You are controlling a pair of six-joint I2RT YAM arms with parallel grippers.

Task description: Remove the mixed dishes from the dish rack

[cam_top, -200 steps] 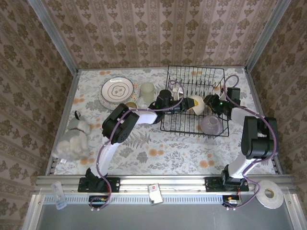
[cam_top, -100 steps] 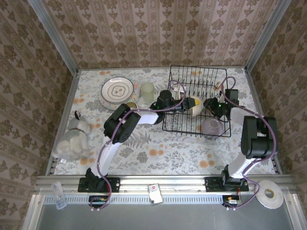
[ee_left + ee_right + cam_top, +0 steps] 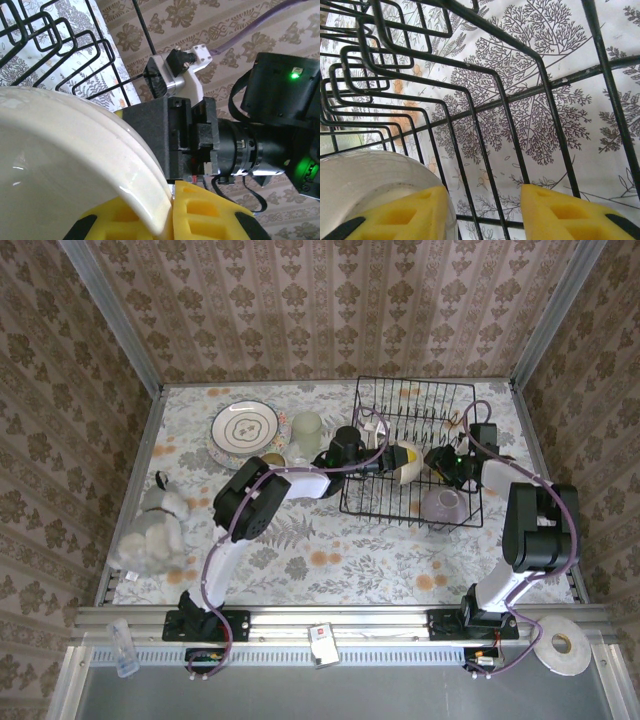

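Left gripper (image 3: 167, 215) is clenched on the rim of the cream bowl (image 3: 60, 165). One yellow pad sits inside the wall and one outside, so the thin rim alone carries the grip. The bowl lies mid-rack (image 3: 415, 390) among the tines, which is why the arm reaches in low from the left side. Right gripper (image 3: 485, 210), facing it from the rack's right end, stands released, its fingers apart with only wire and tablecloth between them. A pale curved surface lies against one finger, probably the same bowl, though the view is too close to be sure. This placement suggests a steadying role, bracing bowl or rack while the left arm lifts. The lavender bowl (image 3: 441, 503) rests at the near right corner of the rack. Outside, on the table to the left, lie the plates (image 3: 244, 427) and the glass (image 3: 306, 427), so the unloading is judged well past half, with two bowls left.
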